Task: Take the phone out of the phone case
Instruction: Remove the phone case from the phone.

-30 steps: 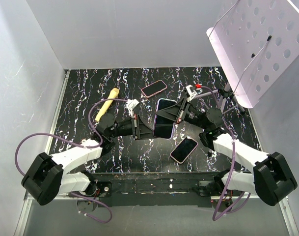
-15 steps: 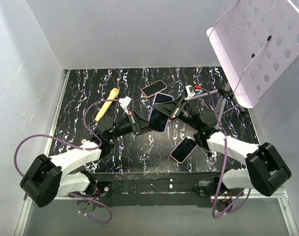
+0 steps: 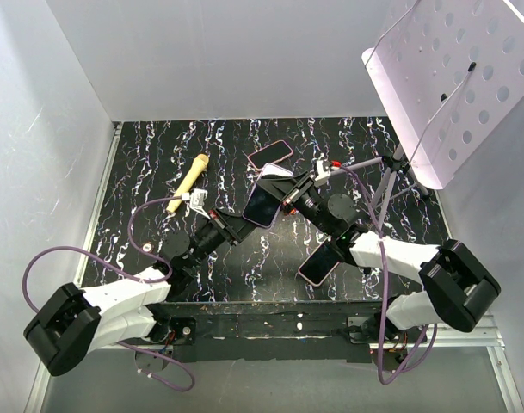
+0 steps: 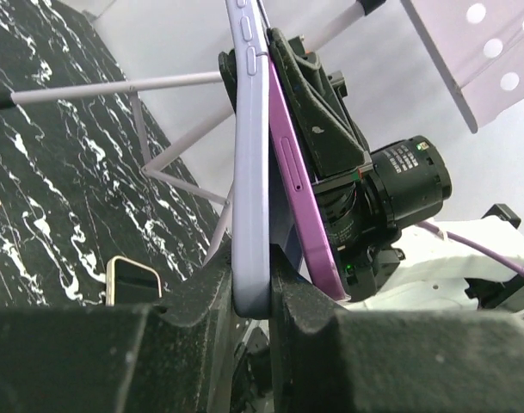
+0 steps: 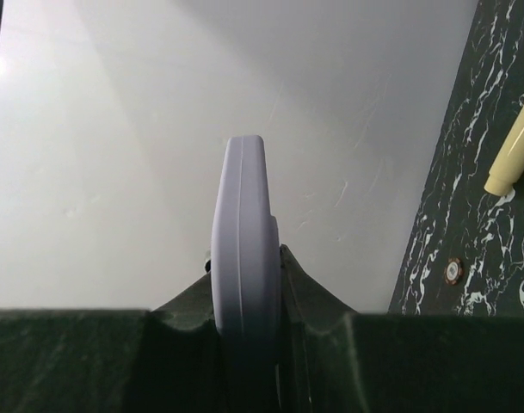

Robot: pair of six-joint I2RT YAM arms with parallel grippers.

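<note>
Top view: phone (image 3: 263, 205), held aloft between left gripper (image 3: 241, 222) and right gripper (image 3: 287, 196), has swung left over the black marbled surface (image 3: 141, 155), white walls around. Left wrist: left gripper pinches the lavender case (image 4: 249, 172) narrowly; phone splays off it, parting likely begun. Right wrist: right gripper clamps the case edge.

lavender case (image 4: 251, 172), purple phone (image 4: 298, 181), black-marbled table (image 3: 158, 146)
</note>
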